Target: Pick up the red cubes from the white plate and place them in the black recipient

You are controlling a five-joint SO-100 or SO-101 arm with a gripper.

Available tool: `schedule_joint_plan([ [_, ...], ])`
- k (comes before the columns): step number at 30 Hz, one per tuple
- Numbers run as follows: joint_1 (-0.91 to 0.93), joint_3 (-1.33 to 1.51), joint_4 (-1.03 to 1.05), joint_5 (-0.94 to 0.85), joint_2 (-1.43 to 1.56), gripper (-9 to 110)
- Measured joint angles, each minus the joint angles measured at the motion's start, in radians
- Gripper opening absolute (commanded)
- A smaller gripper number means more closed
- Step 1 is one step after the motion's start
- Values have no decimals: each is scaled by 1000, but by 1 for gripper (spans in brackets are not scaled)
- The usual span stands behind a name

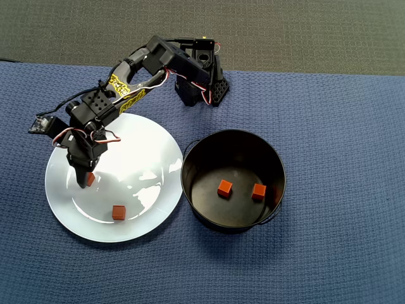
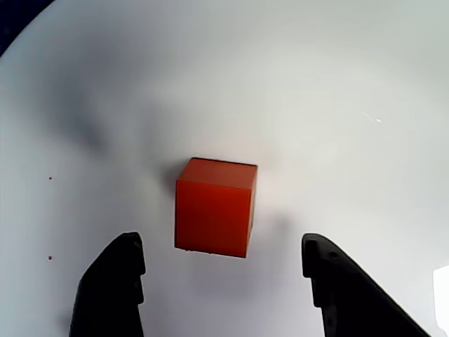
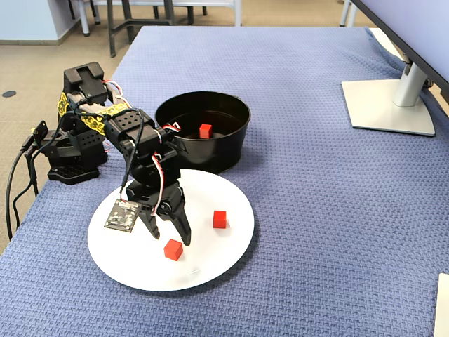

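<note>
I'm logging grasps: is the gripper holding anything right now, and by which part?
Nothing. The open gripper hovers over a red cube on the plate, fingers clear of it.

Overhead looks straight down, fixed view obliquely, wrist close; all share the white plate.

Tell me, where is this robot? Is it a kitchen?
Probably an office or lab, not a kitchen: a monitor stand sits on the blue-clothed table, and chair legs stand on a carpeted floor behind.
</note>
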Motion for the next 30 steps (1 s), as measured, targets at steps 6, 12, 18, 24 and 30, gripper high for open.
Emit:
schedule_joint_plan([
  [6,6,-80,26,0,-63,21],
  [12,6,-150,46,0,-126,21],
  [18,6,-186,46,0,-160,19],
  [24,6,-235,63,0,-198,13],
  [30,6,-241,71,0,-199,6],
])
